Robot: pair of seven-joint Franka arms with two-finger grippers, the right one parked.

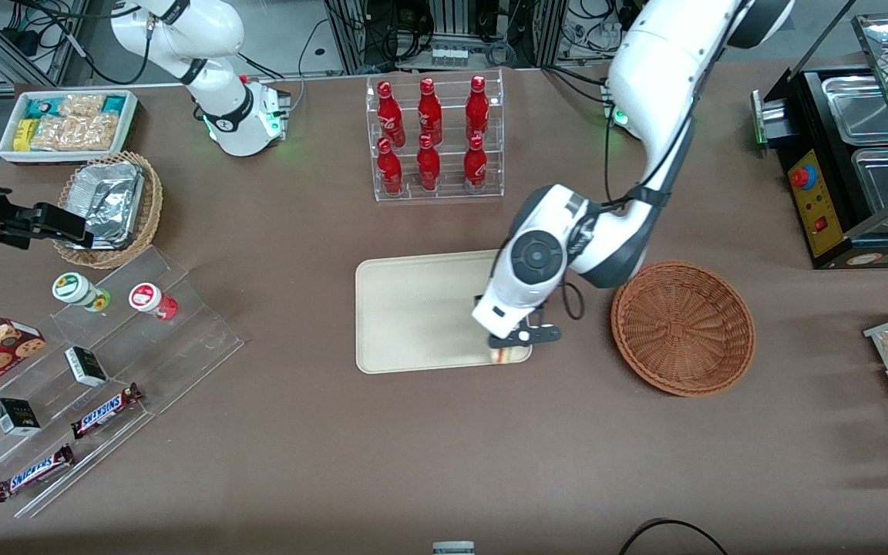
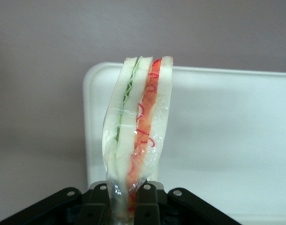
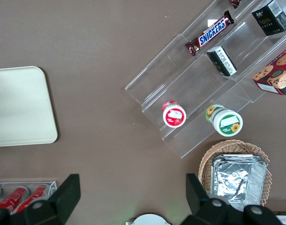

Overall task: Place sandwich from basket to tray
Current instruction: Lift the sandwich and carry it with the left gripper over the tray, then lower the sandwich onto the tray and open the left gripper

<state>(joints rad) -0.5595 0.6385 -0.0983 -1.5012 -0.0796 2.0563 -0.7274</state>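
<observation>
My gripper (image 1: 516,344) hangs low over the tray corner nearest the front camera and the basket, shut on the sandwich (image 1: 510,355). In the left wrist view the sandwich (image 2: 138,117) is a plastic-wrapped wedge of pale bread with green and red-pink filling. It stands on edge, its narrow end pinched in my gripper (image 2: 124,206) between the black fingers (image 2: 150,204). The cream-beige tray (image 1: 413,308) lies under it and shows as a pale surface (image 2: 222,131) in the wrist view. The reddish-brown woven basket (image 1: 683,327) sits beside the tray toward the working arm's end, with nothing in it.
A clear rack of red bottles (image 1: 435,139) stands farther from the front camera than the tray. Toward the parked arm's end are stepped acrylic shelves with snacks (image 1: 105,362), a foil-filled wicker basket (image 1: 109,204) and a white snack bin (image 1: 66,123). A black food warmer (image 1: 852,154) stands at the working arm's end.
</observation>
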